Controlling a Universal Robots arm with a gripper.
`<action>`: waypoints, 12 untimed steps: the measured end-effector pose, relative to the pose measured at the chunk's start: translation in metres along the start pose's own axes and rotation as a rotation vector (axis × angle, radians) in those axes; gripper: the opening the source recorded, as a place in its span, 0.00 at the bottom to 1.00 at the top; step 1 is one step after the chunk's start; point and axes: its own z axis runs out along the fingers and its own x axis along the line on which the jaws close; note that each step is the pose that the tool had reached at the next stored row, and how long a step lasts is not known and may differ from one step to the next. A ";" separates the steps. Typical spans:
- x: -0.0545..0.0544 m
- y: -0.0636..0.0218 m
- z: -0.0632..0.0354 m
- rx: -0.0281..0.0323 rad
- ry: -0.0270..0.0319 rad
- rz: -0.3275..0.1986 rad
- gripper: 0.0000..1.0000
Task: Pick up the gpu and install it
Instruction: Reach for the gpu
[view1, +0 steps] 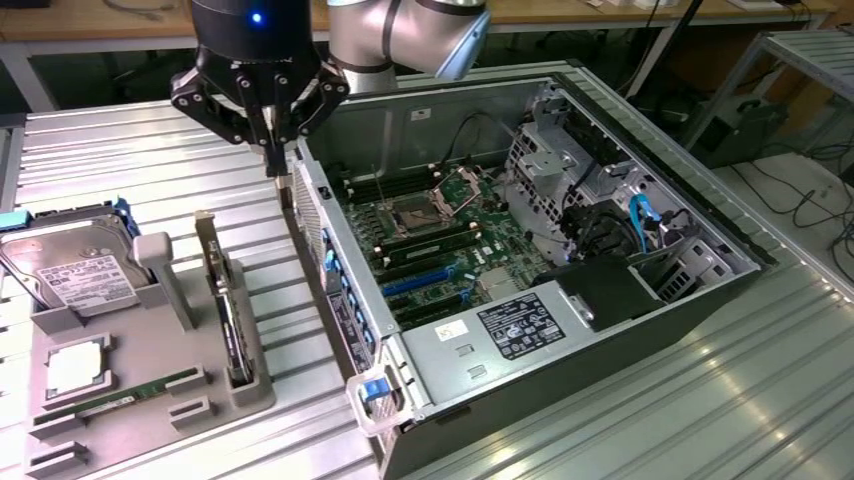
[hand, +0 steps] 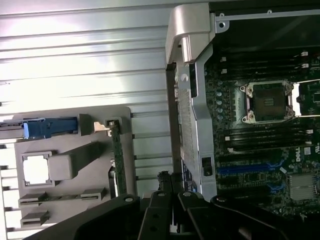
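Grey plastic holder tray (view1: 134, 345) sits at the exterior view's left on a ribbed metal table (view1: 147, 165). At its left end a hard drive (view1: 67, 272) with a white label leans in its cradle. Nearer the camera lie a square CPU (view1: 78, 366) and a slim green RAM stick (view1: 127, 398).

The gpu (view1: 227, 305) stands on edge in a slot along the tray's right side, with its silvery bracket at the far end. In the wrist view the gpu (hand: 118, 155) appears edge-on in the same slot.

Just right of the tray, the gripper (view1: 280, 185) hangs fingers-down over the table, close beside the rear wall of the open computer case (view1: 441, 385). Its fingers are pressed together with nothing between them, and it is clear of the gpu. The wrist view shows the gripper (hand: 170, 182) above that same wall.

Inside the case lie the motherboard (view1: 427, 235) with its bare CPU socket (view1: 403, 214), and a power supply (view1: 514, 325) with a dark label.
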 end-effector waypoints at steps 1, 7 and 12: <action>0.002 -0.0010 -0.0001 0.0001 0.0001 0.000 0.14; 0.011 -0.0064 -0.0005 0.0000 0.0000 0.000 0.14; 0.018 -0.0108 -0.0008 0.0000 0.0001 -0.001 0.14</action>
